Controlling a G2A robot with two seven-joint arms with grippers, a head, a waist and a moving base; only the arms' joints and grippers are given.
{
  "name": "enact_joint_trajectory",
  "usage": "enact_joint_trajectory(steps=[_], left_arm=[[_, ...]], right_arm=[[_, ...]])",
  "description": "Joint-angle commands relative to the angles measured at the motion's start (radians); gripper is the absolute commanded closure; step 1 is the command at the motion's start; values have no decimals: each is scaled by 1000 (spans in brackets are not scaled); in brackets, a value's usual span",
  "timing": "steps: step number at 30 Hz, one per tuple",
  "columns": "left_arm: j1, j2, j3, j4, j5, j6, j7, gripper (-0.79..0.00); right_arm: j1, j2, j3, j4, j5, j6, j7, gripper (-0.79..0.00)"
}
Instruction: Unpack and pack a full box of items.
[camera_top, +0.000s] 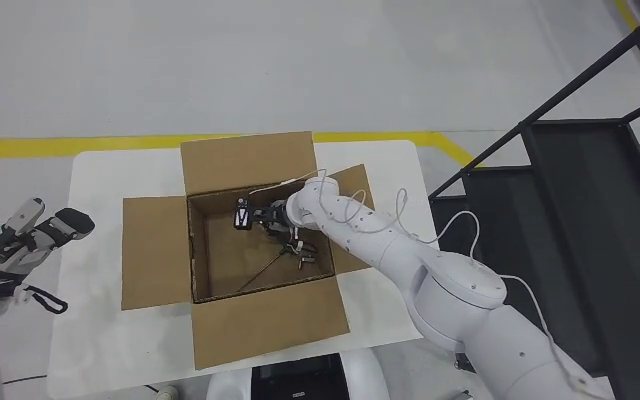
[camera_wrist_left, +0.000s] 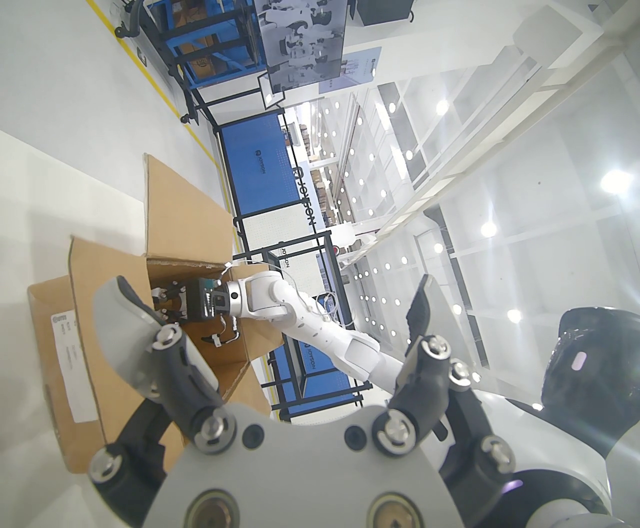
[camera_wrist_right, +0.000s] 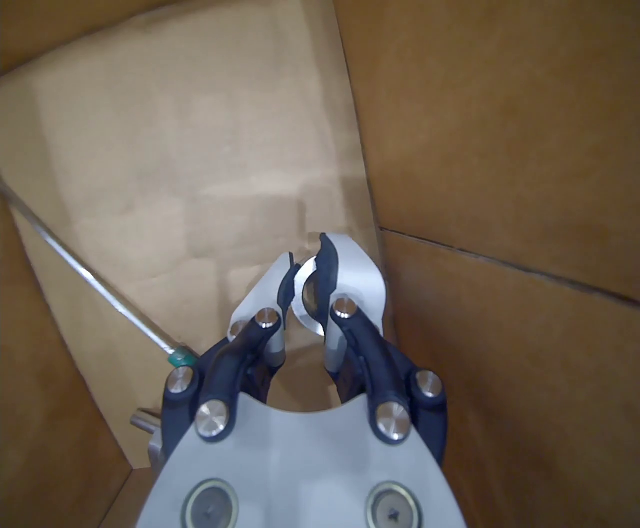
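Note:
An open cardboard box (camera_top: 250, 165) stands in the middle of the white table (camera_top: 100, 180), flaps spread outward. My right gripper (camera_top: 248, 216) is down inside it near the back wall, and its fingers (camera_wrist_right: 307, 255) are shut above a small round silver metal part (camera_wrist_right: 311, 295) close to a corner of the box. A thin metal rod (camera_wrist_right: 95, 277) with a green band lies on the box floor beside that gripper. My left gripper (camera_top: 45, 235) hangs open at the table's far left edge, its fingers (camera_wrist_left: 270, 290) wide apart and holding nothing.
Another small dark metal item (camera_top: 303, 252) lies on the box floor at the end of the rod (camera_top: 262, 272). In the left wrist view the box (camera_wrist_left: 190, 220) stands beyond the open fingers. A black stair frame (camera_top: 560, 160) rises right of the table.

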Motion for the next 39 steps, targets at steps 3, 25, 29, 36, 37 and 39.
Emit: enact_joint_trajectory(steps=[3,25,29,36,37,39], left_arm=[[0,0,0,0,0,0,0,-785],[0,0,0,0,0,0,0,-785],[0,0,0,0,0,0,0,-785],[0,0,0,0,0,0,0,-785],[0,0,0,0,0,0,0,-785],[0,0,0,0,0,0,0,-785]], right_arm=[[3,11,21,-20,17,-107,-71,0],[-51,108,167,-147,69,-247,-78,-222],[-78,106,175,-196,81,-160,-28,-785],[-97,75,144,-227,66,-58,42,-785],[-97,71,140,-224,65,-57,41,-785],[-94,62,132,-216,56,-55,38,-785]])
